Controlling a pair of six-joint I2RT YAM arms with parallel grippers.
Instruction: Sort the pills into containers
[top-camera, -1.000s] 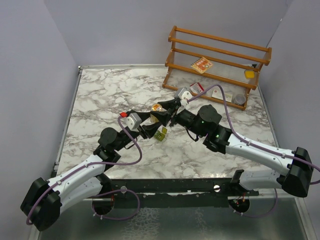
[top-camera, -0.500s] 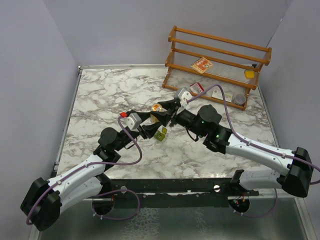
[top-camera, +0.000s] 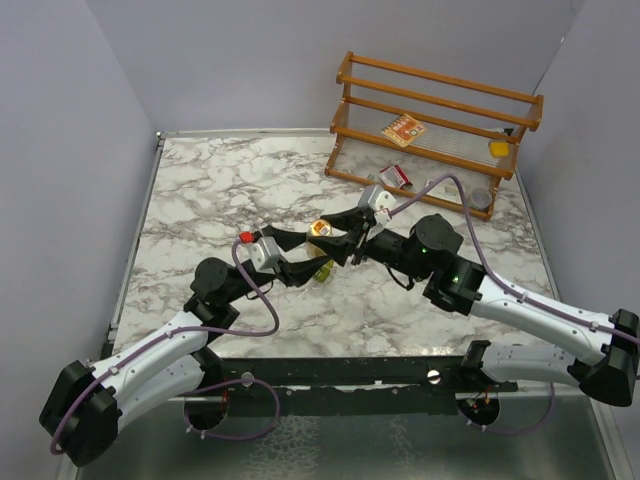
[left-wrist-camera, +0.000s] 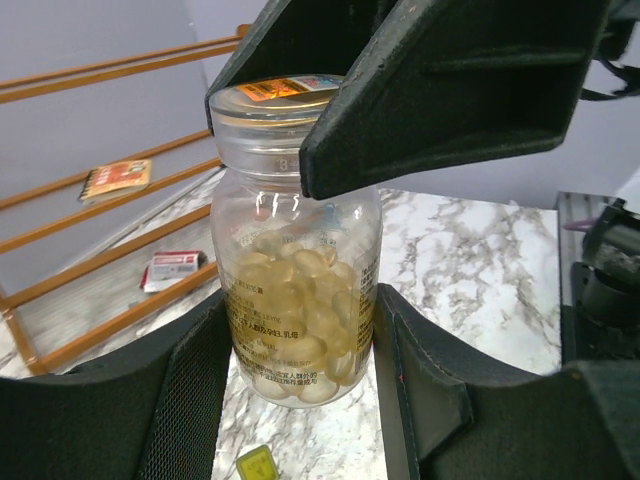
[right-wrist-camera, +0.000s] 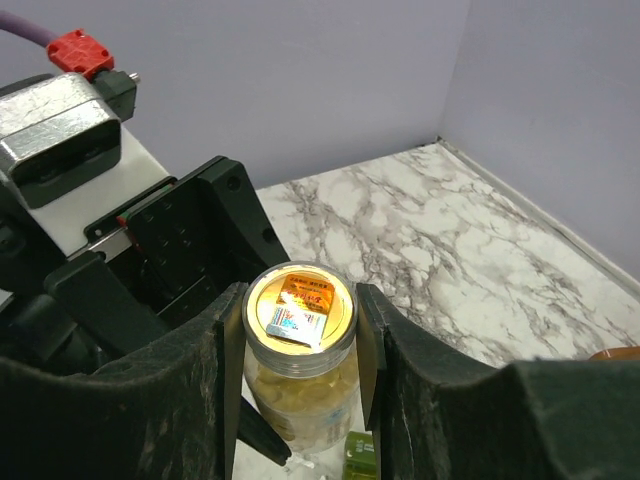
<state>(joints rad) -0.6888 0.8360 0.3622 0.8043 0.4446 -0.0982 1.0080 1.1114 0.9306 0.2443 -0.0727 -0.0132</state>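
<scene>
A clear bottle (left-wrist-camera: 297, 290) full of pale yellow pills (left-wrist-camera: 300, 320) hangs upright above the marble table (top-camera: 200, 190). My left gripper (left-wrist-camera: 300, 345) is shut on the bottle's lower body, one finger on each side. My right gripper (right-wrist-camera: 300, 335) comes from the opposite side and is shut on the gold-labelled cap (right-wrist-camera: 300, 305). In the top view the bottle (top-camera: 322, 232) sits between the two grippers near the table's middle. The olive-green pill box (top-camera: 322, 270) lies on the table just below it, and part of the pill box (right-wrist-camera: 362, 455) shows beneath the bottle.
A wooden rack (top-camera: 430, 120) stands at the back right, holding a red-and-white carton (top-camera: 404, 130) and a flat yellow block (top-camera: 498, 148). Another carton (top-camera: 394, 176) and a small grey round object (top-camera: 480, 198) lie under it. Purple-grey walls close in the table.
Both grippers have carried the bottle a little toward the near edge and to the right. The right wrist shifted right. Both grips are unchanged, and the pill box stayed put.
</scene>
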